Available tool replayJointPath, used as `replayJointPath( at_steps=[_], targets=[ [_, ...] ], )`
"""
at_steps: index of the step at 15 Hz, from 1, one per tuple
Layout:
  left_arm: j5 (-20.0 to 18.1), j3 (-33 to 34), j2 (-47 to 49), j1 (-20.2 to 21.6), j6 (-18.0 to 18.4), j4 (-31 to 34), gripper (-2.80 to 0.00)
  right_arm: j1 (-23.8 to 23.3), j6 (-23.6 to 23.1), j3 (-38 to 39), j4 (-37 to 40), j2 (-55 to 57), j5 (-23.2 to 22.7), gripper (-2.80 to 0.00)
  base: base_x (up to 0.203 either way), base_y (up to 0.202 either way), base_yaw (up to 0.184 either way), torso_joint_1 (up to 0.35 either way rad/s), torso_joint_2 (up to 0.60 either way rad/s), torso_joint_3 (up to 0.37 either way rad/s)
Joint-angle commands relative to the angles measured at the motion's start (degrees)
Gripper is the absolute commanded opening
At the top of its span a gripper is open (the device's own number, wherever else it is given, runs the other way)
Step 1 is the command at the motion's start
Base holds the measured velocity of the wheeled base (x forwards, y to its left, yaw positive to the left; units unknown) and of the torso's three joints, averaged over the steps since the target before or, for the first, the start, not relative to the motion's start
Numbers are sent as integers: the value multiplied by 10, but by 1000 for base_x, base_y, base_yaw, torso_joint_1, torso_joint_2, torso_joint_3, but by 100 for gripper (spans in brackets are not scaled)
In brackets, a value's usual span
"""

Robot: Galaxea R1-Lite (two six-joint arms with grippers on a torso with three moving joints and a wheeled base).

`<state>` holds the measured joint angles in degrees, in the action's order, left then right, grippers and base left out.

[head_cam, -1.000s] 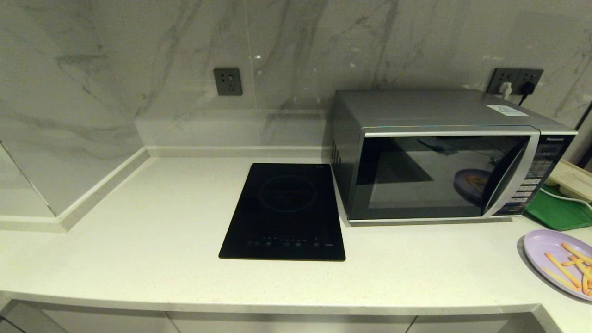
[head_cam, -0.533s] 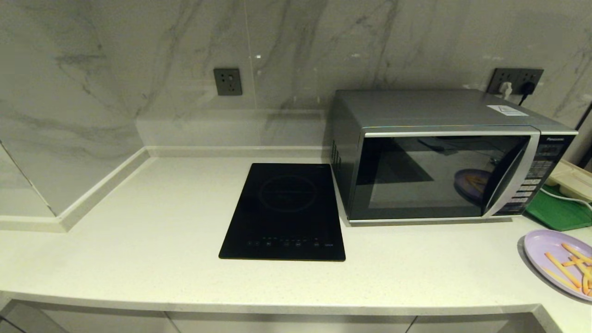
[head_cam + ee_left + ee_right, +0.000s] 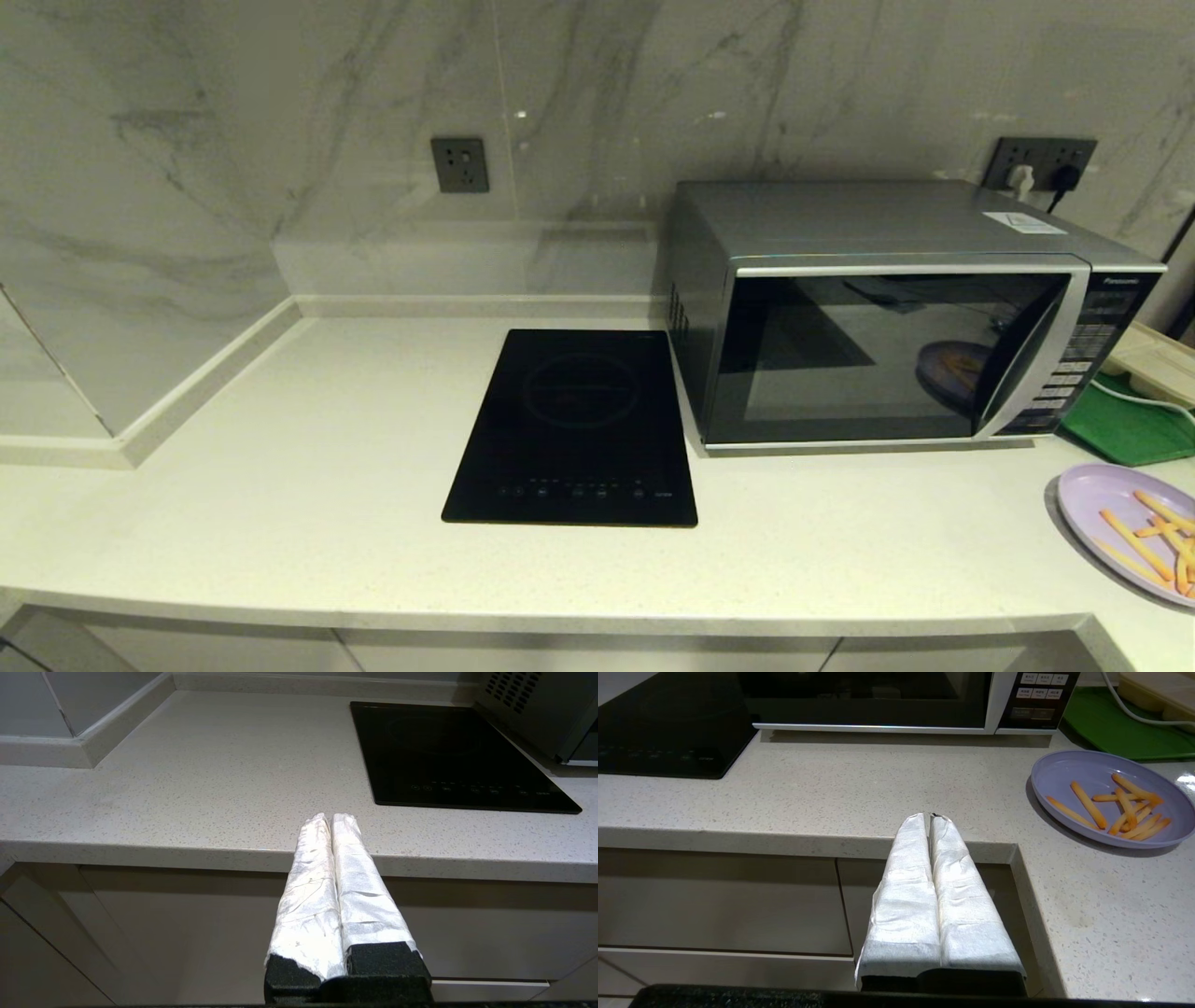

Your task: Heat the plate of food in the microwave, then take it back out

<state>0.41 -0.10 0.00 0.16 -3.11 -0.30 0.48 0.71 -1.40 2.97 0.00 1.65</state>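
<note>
Microwave (image 3: 896, 317): door closed, standing on the countertop (image 3: 280, 523) at 3 o'clock of the induction hob (image 3: 574, 427). Plate of food (image 3: 1125, 530): on the countertop at 5 o'clock of the microwave, well apart from both grippers. Left gripper (image 3: 331, 817) and right gripper (image 3: 932, 816): fingers pressed together, holding nothing, held off the counter's front edge

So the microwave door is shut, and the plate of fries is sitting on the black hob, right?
Not quite. The microwave door is shut, but the plate of fries sits on the counter, off to the microwave's right, not on the hob. The head view and the right wrist view both show it there.
</note>
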Motion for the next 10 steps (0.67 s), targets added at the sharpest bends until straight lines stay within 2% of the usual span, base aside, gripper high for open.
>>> replayJointPath(
  at_steps=[1,10],
  targets=[
    [0,0,0,0,-1,0,-280,0,1,1,0,1,0,-280,0,0,0,0,0,0],
    [0,0,0,0,-1,0,-280,0,4,0,1,1,0,-280,0,0,0,0,0,0]
  ],
)
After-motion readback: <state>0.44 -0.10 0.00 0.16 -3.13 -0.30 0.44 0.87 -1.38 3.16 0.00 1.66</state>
